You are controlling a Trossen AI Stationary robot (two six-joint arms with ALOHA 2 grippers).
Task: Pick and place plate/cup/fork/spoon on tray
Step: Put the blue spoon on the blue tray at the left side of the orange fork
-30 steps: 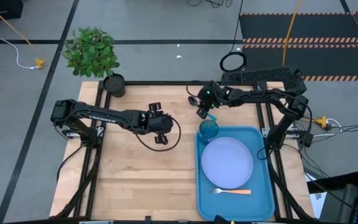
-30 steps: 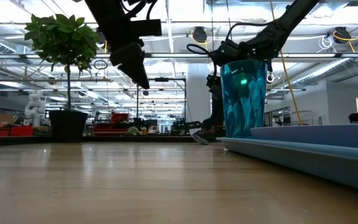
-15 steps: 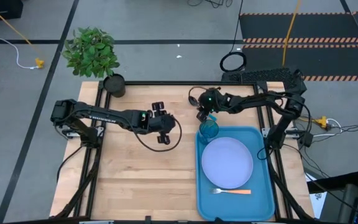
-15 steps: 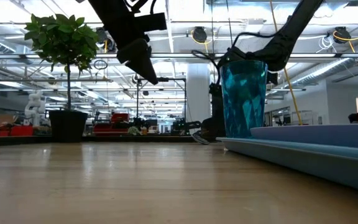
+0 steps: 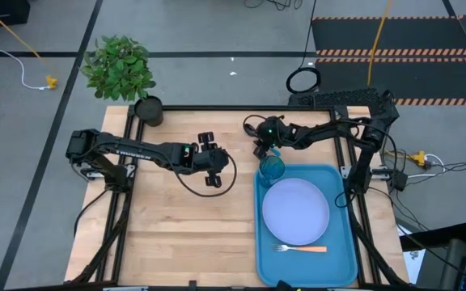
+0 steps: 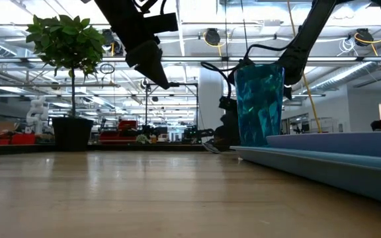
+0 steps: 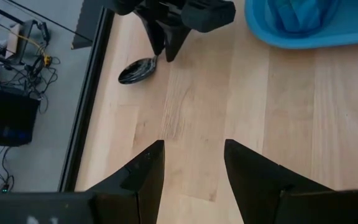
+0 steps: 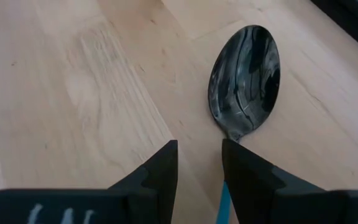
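Note:
The spoon lies on the wood just beyond the tray's far left corner; its dark bowl [image 8: 244, 81] lies flat and its thin light blue handle [image 5: 276, 151] points toward the cup. My right gripper [image 8: 199, 163] is low over the spoon's neck, open by a narrow gap, one finger on each side of the handle. My left gripper [image 7: 193, 155] hovers open and empty over the table's middle [image 5: 209, 167]. The teal cup [image 5: 272, 167], the lavender plate [image 5: 296, 210] and the orange-handled fork [image 5: 302, 248] rest on the blue tray [image 5: 346, 250]. My right gripper comes from above, pointing down, with its fingers across the spoon's handle just behind the bowl. The blue handle [image 8: 224, 200] shows close against the inner side of one finger [image 8: 247, 174]. I cannot tell whether it touches. The spoon lies flat on the table.
A black pot with a green plant [image 5: 148, 109] stands at the table's far left corner. The cup stands right beside my right gripper, at the tray's far left corner. Bare wood [image 5: 176, 234] fills the table's near left part.
My right gripper has gone down behind the cup toward the spoon. My left gripper has shifted slightly toward the table's right edge. The spoon, cup, plate and fork have stayed where they were.

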